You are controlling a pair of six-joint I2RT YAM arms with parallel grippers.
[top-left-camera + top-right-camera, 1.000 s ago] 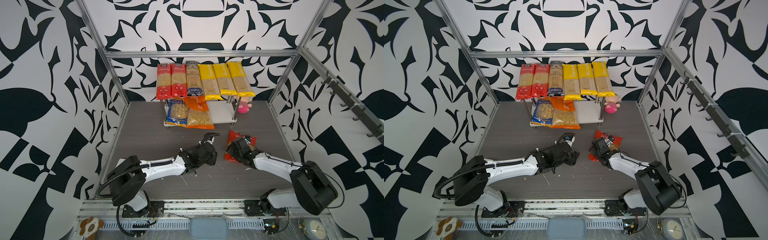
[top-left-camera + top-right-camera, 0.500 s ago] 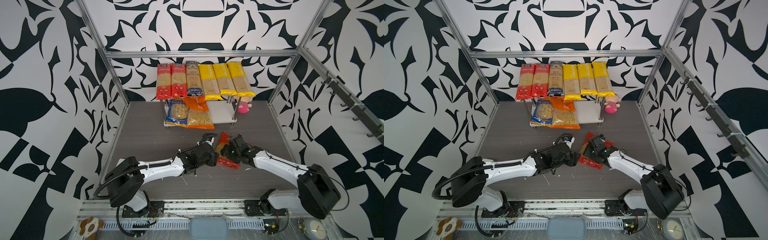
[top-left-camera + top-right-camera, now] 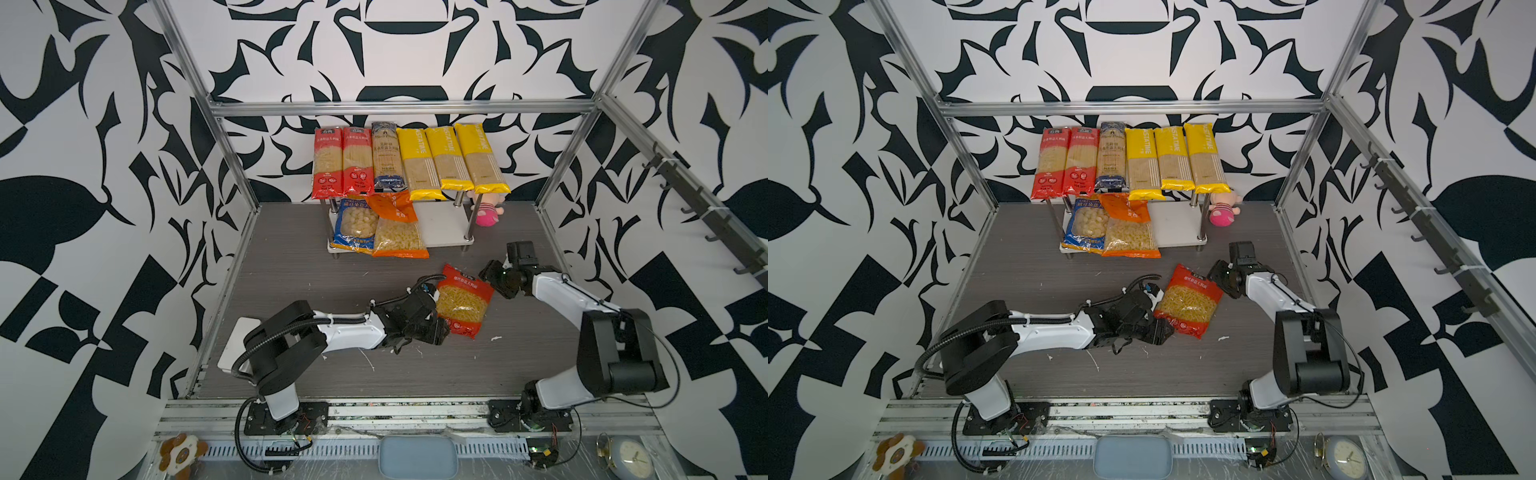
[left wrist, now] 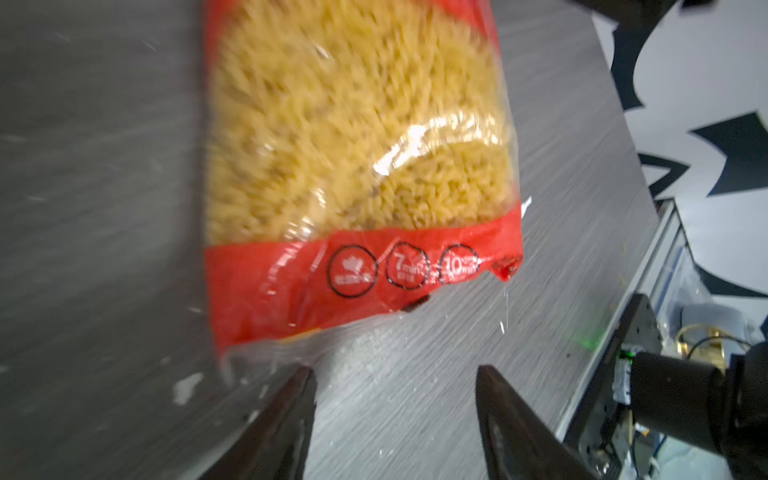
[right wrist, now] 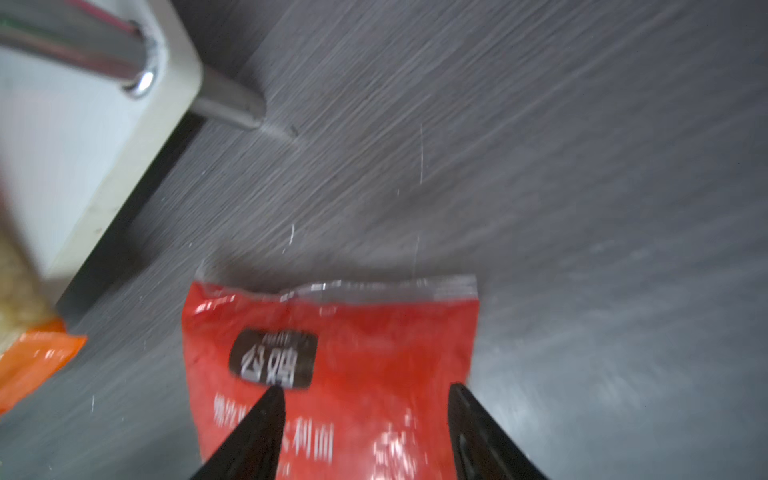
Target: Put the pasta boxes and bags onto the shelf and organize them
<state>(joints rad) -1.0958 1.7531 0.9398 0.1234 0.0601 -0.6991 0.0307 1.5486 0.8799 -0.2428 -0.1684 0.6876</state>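
Since a second ago the red bag (image 3: pixel 463 301) has travelled left, out from under my right jaws to the middle of the worktop (image 3: pixel 291 282). It now lies flat with its pasta window up, between my two arms, top seal to the far side and bottom band to the near side.

My left jaws stand open at the bag's near left corner. In the left wrist view their fingertips (image 4: pixel 291 407) are spread with only worktop between them, and the bag's clear bottom seam is just ahead of one tip. My right jaws are open too, at the bag's far right corner. In the right wrist view they hang apart over the red top panel, and through the blur I cannot tell whether they touch the film. Neither pair grips anything.

Beyond the bag stands the shelf (image 3: pixel 440 228). Its top tier carries six packs side by side: two red spaghetti packs (image 3: pixel 328 162) on the left, the dark blue pack (image 3: pixel 387 160), then three yellow packs (image 3: pixel 446 158). On the left of the lower tier lie the blue bag (image 3: pixel 355 224) and the orange bag (image 3: pixel 399 237), the orange overlapping the blue. The pink doll (image 3: pixel 488 210) sits by the shelf's far right post.
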